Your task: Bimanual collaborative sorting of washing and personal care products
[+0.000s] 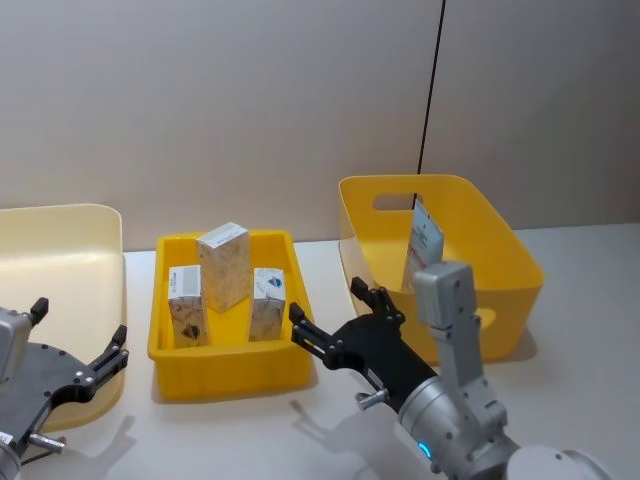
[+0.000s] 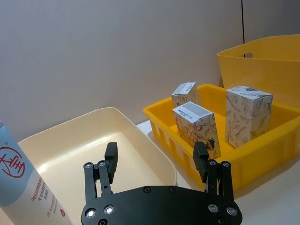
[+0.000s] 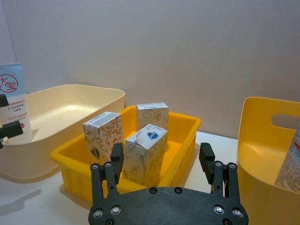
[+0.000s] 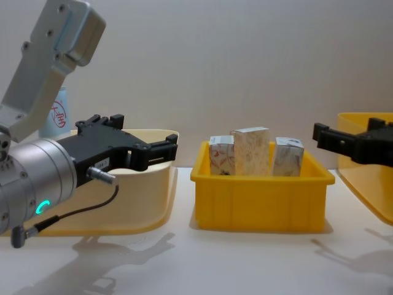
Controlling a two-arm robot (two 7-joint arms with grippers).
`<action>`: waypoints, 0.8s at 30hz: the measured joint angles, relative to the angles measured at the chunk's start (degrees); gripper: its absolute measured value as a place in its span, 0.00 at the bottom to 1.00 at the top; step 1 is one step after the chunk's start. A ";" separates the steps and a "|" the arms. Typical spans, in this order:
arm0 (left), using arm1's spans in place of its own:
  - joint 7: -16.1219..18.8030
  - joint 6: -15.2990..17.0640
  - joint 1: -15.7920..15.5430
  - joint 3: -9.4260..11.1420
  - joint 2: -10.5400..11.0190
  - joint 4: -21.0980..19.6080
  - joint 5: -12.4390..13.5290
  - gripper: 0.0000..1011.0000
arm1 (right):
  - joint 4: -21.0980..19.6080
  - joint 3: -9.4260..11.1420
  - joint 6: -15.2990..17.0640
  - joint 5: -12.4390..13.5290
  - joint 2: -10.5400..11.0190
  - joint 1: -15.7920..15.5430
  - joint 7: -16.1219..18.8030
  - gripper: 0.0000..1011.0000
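**Both claws spread, empty.** The left gripper (image 1: 80, 322) is at the near edge of the cream tub (image 1: 60, 250). The right gripper (image 1: 323, 296) is just beside the yellow tray (image 1: 230, 378). Three marbled cartons (image 1: 223, 265) stand upright in the tray, and the pale-blue squeeze tube (image 2: 23, 187) stands in the cream tub. The cartons look light, thin-walled and crushable, so take them gently across opposite flat faces at mid-height. The tube probably yields and slips, so pinch its broad faces.

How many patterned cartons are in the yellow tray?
3, upright in the yellow tray: the tall carton in the middle, the left carton and the right carton beside it. None seems hidden.
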 joint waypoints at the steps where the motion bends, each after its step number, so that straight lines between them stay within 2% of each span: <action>1: 0.00 0.00 0.00 0.00 0.00 0.00 0.00 0.99 | 0.21 -0.06 0.11 -0.05 -0.14 0.22 0.00 0.99; 15: 0.00 0.02 -0.01 0.00 0.00 0.04 0.00 0.99 | 5.00 -1.18 2.77 -1.30 -3.52 4.77 -0.99 0.99; 24: 0.00 0.03 -0.01 0.00 0.00 0.05 0.00 0.99 | 8.60 -1.89 3.87 -1.58 -5.10 7.75 -0.27 0.99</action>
